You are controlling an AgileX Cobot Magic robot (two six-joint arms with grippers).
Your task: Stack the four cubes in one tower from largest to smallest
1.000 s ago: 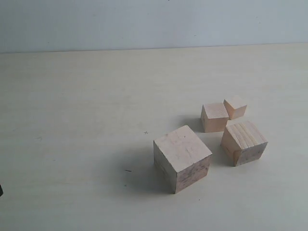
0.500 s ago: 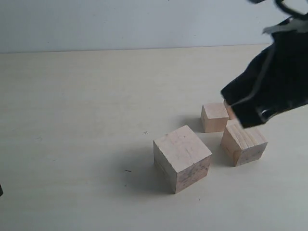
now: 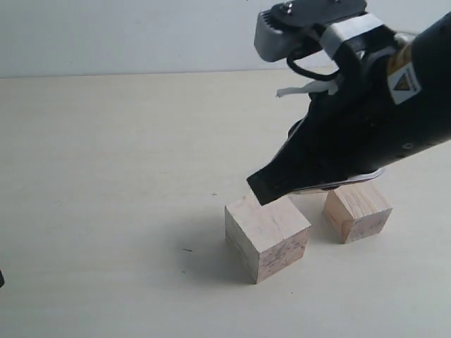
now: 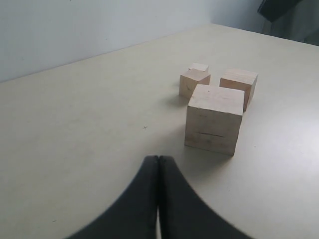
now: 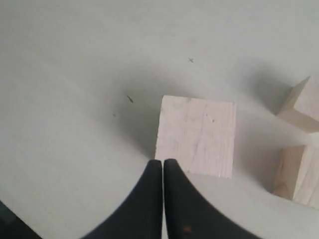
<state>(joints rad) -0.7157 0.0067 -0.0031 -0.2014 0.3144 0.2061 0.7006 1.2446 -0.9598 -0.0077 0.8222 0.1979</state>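
Right gripper (image 5: 163, 163): fingers together, empty, well above biggest cube (image 3: 271, 236).
Left gripper (image 4: 158, 160): closed too, empty, well back.
2nd cube (image 3: 357, 211): just right of biggest, apart.
3rd cube (image 4: 194, 82), smallest cube (image 4: 199, 66): farther back.
Handling: we judge light, stiff, dry wood; we'd pinch opp. flat faces.

The pale cream, smooth, flat worktop (image 3: 106, 176) fills most of the exterior view. Behind it stands a plain light grey-blue wall (image 3: 127, 35). The two meet in a straight line. On the worktop is a tiny dark cross mark (image 3: 214, 194) and, near it, a short dark line mark (image 3: 187, 249). A small black thing (image 3: 1, 279) peeks in at the left edge; what it is cannot be told.
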